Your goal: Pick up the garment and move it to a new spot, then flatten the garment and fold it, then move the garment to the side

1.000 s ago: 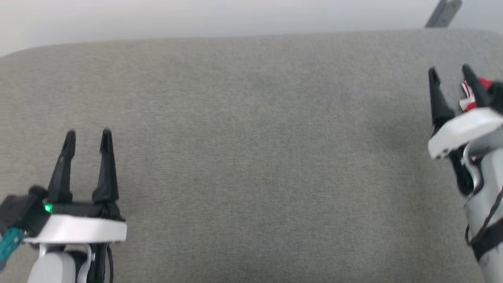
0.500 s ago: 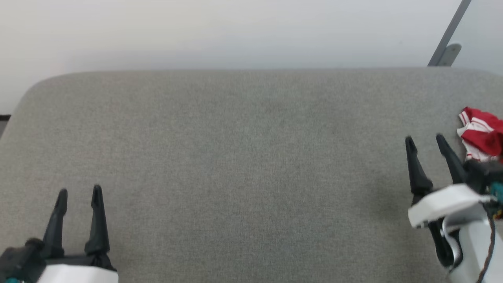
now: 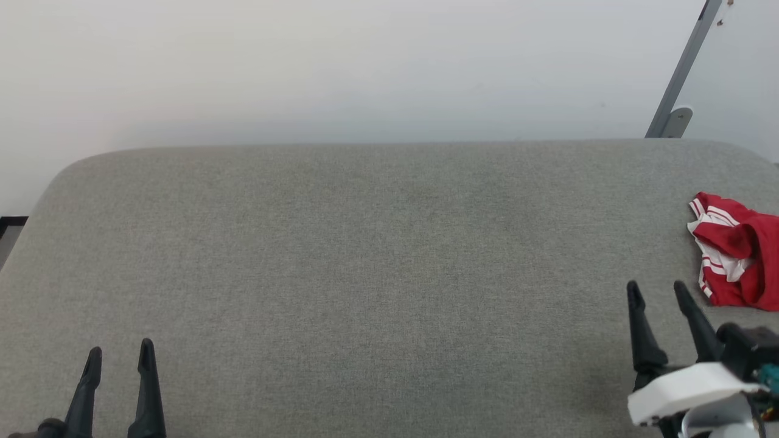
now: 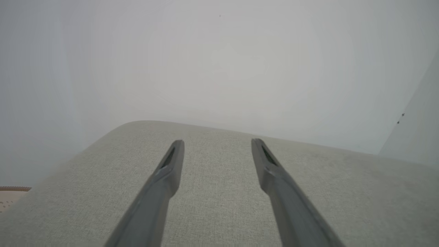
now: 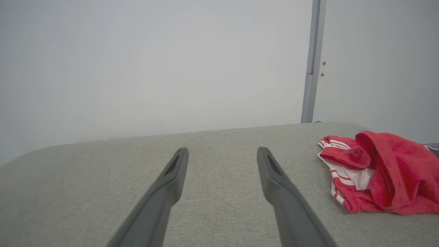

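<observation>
**Item 1.** Red jersey-style T-shirt of thin soft fabric with red-and-white striped trim, the garment (image 3: pixel 733 252). We record it bunched in a loose heap at the far right margin of the worktop, partly cut off by the edge of the head view. Its folds rise and overlap, and we can read no number or lettering.

**Item 2.** Broad grey fabric-covered worktop (image 3: pixel 389 261) with rounded corners. It carries item 1.

**Item 3.** Left claw (image 3: pixel 120 350), 2 long dark fingers. They are spread wide with nothing between them, low at the left and well apart from the garment.

**Item 4.** Right claw (image 3: pixel 656 287), 2 long dark fingers. They are parted and grasp nothing. The claw is near the garment, on its inner side and closer to the robot, and does not touch it.

**Item 5.** Pale wall (image 3: pixel 365 73) and slanting grey metal post (image 3: pixel 675 73), both behind the worktop.

**Step in hand, our judgement.** Both claws are released and drawn back toward the robot. The garment lies at the side as a rumpled bundle, which fits 2 stages: a heap waiting to be lifted, or a piece already set aside. The loose rumple looks unlike a neat fold, but we cannot settle it. Any grasp would fall to the right claw, which is nearer. Such thin cloth would call for a pinch on 1 raised fold.
</observation>
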Motion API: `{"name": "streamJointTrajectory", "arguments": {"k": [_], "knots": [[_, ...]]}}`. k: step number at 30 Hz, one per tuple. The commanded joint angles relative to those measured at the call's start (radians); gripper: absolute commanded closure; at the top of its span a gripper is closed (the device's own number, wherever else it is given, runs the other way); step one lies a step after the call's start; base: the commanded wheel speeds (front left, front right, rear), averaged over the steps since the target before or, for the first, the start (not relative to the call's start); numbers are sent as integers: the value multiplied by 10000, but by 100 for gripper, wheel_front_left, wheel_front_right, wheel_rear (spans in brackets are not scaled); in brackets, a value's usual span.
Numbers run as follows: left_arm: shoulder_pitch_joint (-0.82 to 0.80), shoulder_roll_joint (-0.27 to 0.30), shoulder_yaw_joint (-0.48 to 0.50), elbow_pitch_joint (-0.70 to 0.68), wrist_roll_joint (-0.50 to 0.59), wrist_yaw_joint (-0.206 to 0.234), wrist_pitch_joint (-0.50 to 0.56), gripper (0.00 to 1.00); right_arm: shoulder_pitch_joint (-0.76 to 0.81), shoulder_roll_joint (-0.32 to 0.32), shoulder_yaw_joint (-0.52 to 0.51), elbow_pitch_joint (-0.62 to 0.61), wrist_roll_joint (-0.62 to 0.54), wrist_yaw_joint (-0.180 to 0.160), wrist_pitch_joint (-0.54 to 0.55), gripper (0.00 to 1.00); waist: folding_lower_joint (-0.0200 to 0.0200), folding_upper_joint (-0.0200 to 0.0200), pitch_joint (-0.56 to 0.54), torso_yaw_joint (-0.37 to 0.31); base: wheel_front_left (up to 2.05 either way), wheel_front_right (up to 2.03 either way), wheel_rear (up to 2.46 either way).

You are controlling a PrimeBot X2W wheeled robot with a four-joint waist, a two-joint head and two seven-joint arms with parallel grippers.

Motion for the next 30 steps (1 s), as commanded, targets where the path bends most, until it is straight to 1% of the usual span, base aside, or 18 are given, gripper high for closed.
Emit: {"name": "streamJointTrajectory", "arguments": {"k": [1, 12, 25, 26, 29, 30], "knots": [[119, -7, 46, -38, 71, -25, -48, 0, 184, 75, 3, -132, -99, 1, 29, 0, 0, -1, -41, -15, 0, 0, 0], [301, -115, -107, 58, 196, -25, -48, 0, 1019, 479, 54, -735, -253, -1, 221, 0, 0, -1, -135, -94, 0, 0, 0], [33, -248, -216, -3, 94, -26, -48, 0, 1252, 634, 44, -1019, -397, 1, 382, 0, 0, -1, -100, -121, 0, 0, 0], [143, -259, -217, 25, 91, 0, 1, 100, 1166, 620, 40, -990, -327, 0, 361, 100, 0, -1, -100, -122, 0, 0, 0], [202, -371, -251, 290, 52, 0, 29, 100, 1210, 662, 36, -738, -263, 0, 378, 100, 0, -1, -96, -122, 0, 0, 0], [164, -381, -262, 311, -125, 0, 69, 100, 1165, 665, 13, -709, -82, 0, 429, 100, 0, -1, -93, -123, 0, 0, 0]]}}
